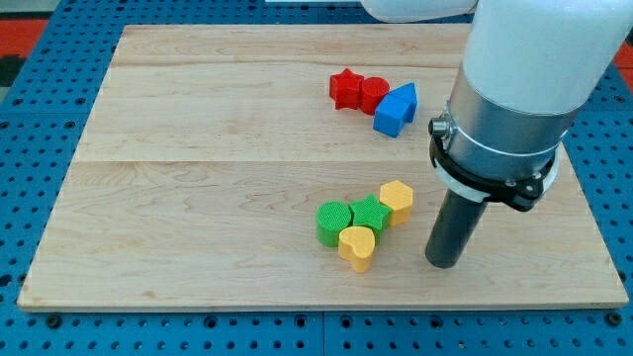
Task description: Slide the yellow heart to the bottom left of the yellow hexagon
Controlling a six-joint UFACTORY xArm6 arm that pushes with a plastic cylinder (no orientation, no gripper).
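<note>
ok, yellow heart [357, 247] sits just left of my tip [442, 264], not touching.

A bulky white arm casing narrows into a grey metal cylinder ringed by a black clamp; below, a straight dark rod ends at my tip [442, 265]

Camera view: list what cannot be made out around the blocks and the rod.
- Arm: cut off by the view's top edge.
- Board: its right part behind the arm is hidden.
- Green star: partly covered by the yellow heart and wedged between the green cylinder and yellow hexagon.
- Red cylinder: whether it touches the blue block is unclear.
- My tip shows, right of the heart.
</note>
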